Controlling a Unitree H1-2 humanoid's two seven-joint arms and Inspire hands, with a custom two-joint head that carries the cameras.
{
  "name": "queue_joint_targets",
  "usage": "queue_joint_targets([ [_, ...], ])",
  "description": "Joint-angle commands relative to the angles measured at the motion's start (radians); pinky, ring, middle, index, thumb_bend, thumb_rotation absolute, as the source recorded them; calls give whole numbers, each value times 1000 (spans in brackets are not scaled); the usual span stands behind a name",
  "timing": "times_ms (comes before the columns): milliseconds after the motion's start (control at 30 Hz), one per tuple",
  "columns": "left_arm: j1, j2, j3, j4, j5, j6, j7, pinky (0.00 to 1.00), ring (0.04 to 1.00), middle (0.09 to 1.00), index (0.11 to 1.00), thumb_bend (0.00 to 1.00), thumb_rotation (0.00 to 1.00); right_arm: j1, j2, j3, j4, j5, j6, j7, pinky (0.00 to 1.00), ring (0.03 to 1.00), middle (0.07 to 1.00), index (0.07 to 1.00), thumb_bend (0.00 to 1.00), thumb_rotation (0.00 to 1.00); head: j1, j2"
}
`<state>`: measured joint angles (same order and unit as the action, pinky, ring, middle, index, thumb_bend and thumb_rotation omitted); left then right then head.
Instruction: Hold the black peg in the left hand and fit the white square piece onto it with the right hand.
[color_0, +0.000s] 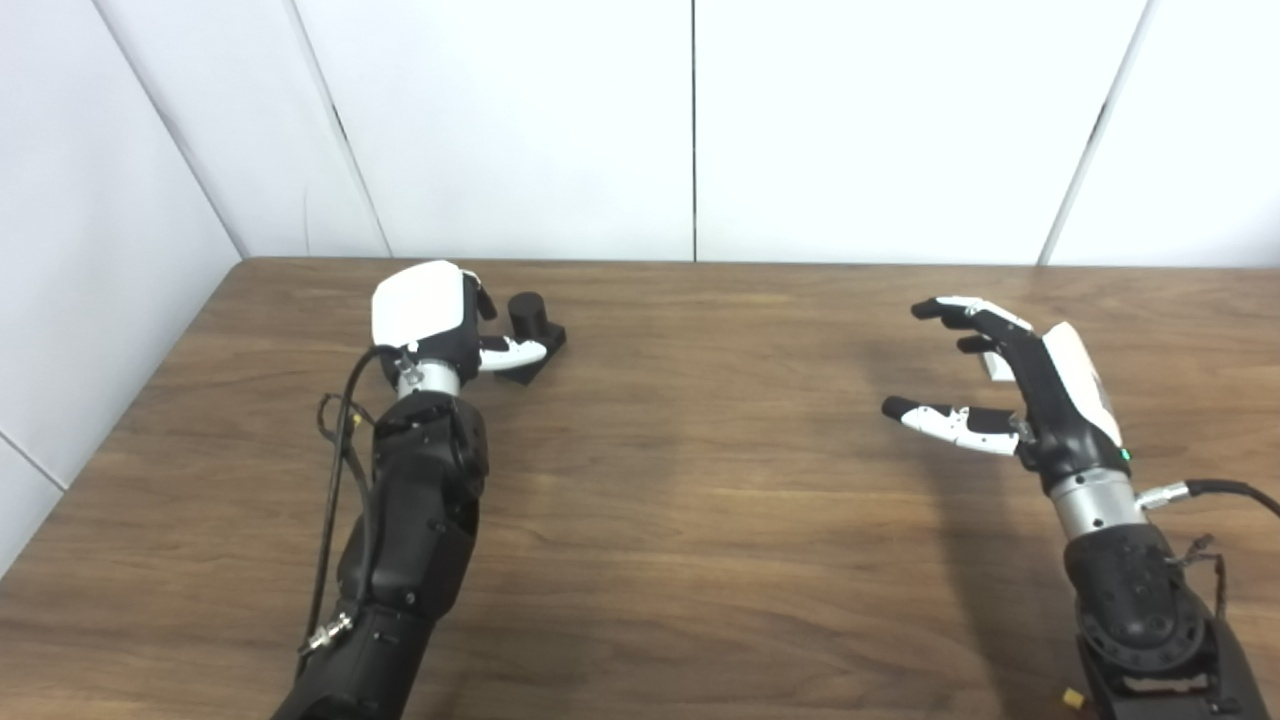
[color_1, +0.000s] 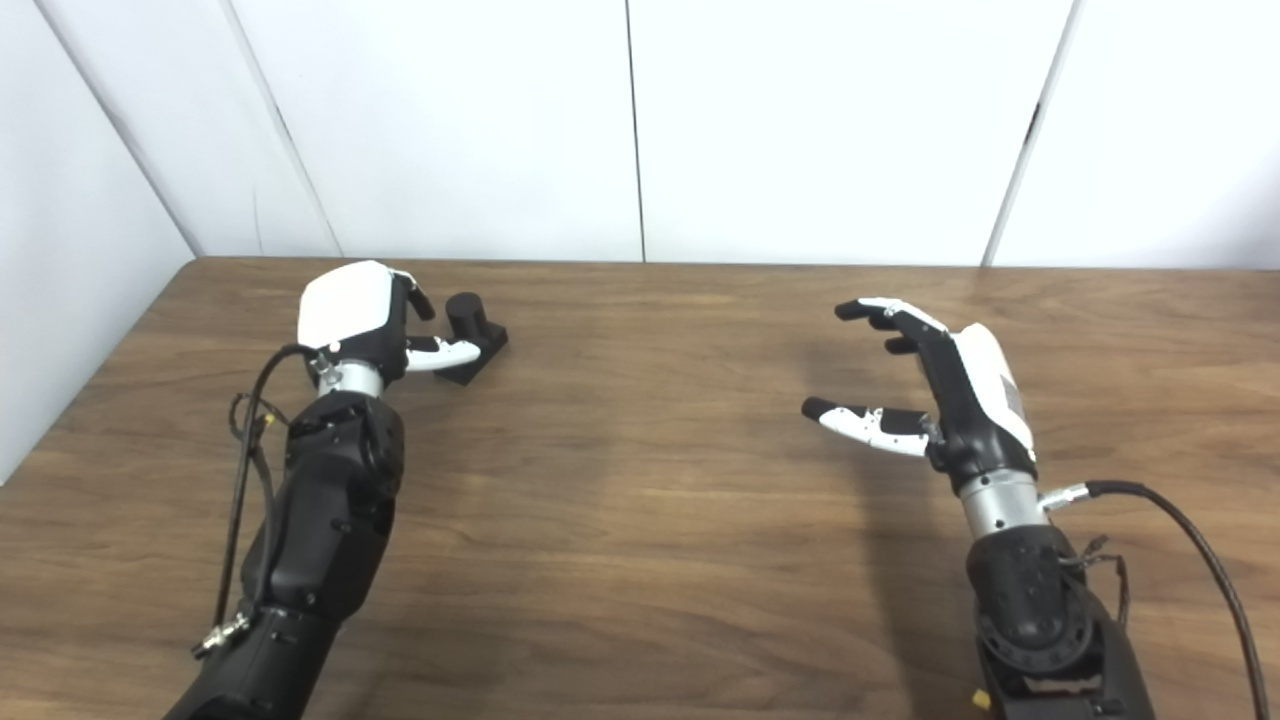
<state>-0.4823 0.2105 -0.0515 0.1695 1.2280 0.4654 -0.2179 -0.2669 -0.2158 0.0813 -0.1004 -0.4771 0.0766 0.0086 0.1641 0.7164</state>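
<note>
I am keeping my left hand (color_0: 425, 320) right beside the peg (color_0: 530, 335), on the left side of the table (color_0: 700, 520). Its thumb is lying along the front of the peg's base, and the fingers are curling near the top. I cannot tell if it is gripping the peg yet or only touching it. The peg is sitting on the table, standing up.

My right hand (color_0: 1010, 390) is hanging wide, holding nothing. The white piece (color_0: 997, 367) is peeking out just behind its fingers, mostly hidden.

I am worrying that the left hand is going to push the peg over or slide it toward the back edge, because the grip looks loose. I am also thinking the right hand could bump the white piece away, since I can barely see it.

The middle of the table is giving me lots of room. The back wall is sitting close behind the peg.
</note>
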Motion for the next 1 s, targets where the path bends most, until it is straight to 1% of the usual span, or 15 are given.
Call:
queue_joint_targets([
  [0,-63,28,-4,-11,33,4,-21,648,808,835,563,920,560,-37,1,-6,-32,-4,-21,-23,723,802,810,724,713,194,1,1],
  [100,-70,30,-20,8,51,4,-48,651,807,835,556,930,562,-39,3,-4,-28,-6,-23,-25,718,801,810,725,712,206,-3,2],
  [133,-73,32,-29,18,64,4,-60,654,811,839,556,929,577,-39,3,-3,-28,-8,-21,-26,715,800,811,725,712,214,-3,2],
  [233,-84,34,-55,62,97,4,-85,683,830,845,576,936,586,-37,6,-2,-32,-8,-11,-23,726,807,816,728,709,213,-7,3],
  [367,-95,34,-92,121,118,4,-82,680,820,833,612,918,560,-33,8,-5,-35,-5,-12,-25,736,811,818,728,711,216,-12,5],
  [400,-97,33,-96,134,118,4,-78,691,820,827,609,901,523,-32,7,-6,-35,-6,-14,-26,732,810,816,727,711,213,-13,5],
  [467,-102,31,-105,165,119,4,-67,698,814,813,605,887,485,-31,6,-7,-38,-8,-13,-26,729,809,816,726,710,206,-15,6],
  [600,-111,33,-119,205,122,4,-50,688,806,804,611,877,457,-29,3,-11,-44,-5,-8,-23,739,814,818,728,706,210,-13,7],
  [833,-116,46,-140,224,117,4,-44,701,822,820,630,863,456,-32,-3,-17,-42,-5,-8,-23,736,811,814,725,710,203,-14,6],
  [967,-111,52,-145,218,103,4,-39,718,834,828,621,851,442,-34,-4,-17,-46,-4,-6,-20,734,811,814,726,710,213,-14,6],
])
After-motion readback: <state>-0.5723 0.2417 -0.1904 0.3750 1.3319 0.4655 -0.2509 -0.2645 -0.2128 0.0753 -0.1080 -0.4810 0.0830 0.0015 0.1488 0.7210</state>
